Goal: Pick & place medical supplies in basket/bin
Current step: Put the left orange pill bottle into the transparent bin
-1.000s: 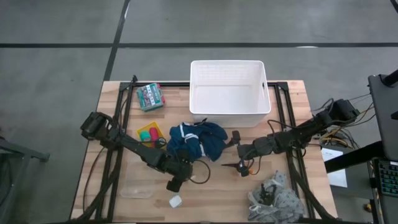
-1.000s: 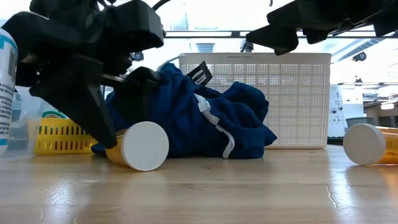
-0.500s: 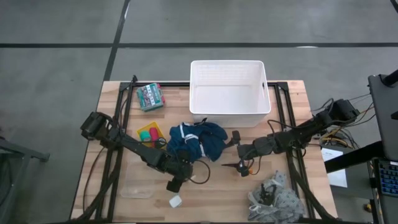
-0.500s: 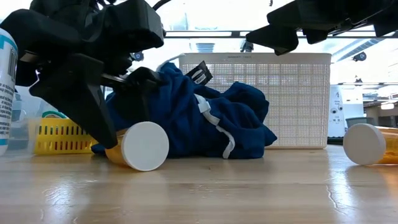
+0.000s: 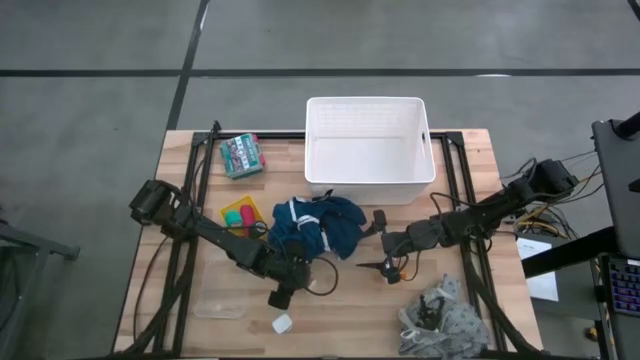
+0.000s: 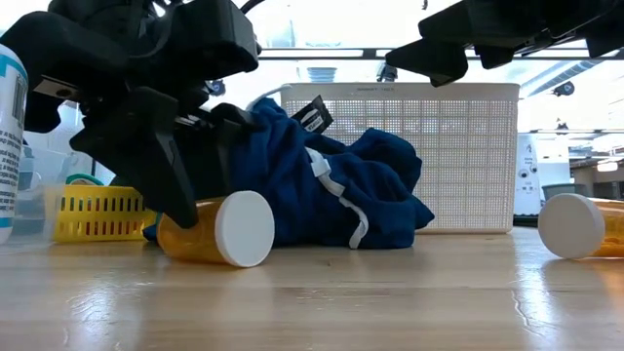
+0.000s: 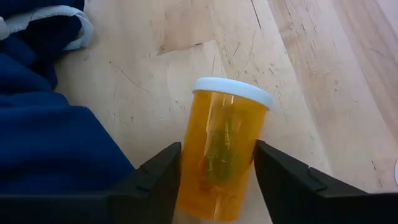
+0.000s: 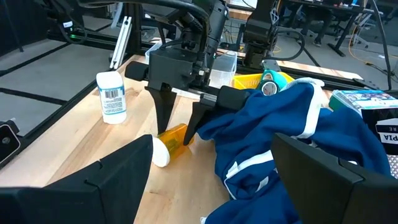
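Pill bottle is see-thru orange plastic w/ a smooth matt white cap. Table is pale wood, kinda glossy, scratched. Garment is soft blue cloth. Tub is white slotted plastic, prob matt.

The pale wooden bench with its black metal frame stands on a grey concrete floor crossed by dark seam lines. A thick green patterned box lies near the bench's far left corner, and a small white bottle with a barcode label stands upright on the wood near the front edge. Beyond the bench's right side sit a black equipment stand and a bundle of cables
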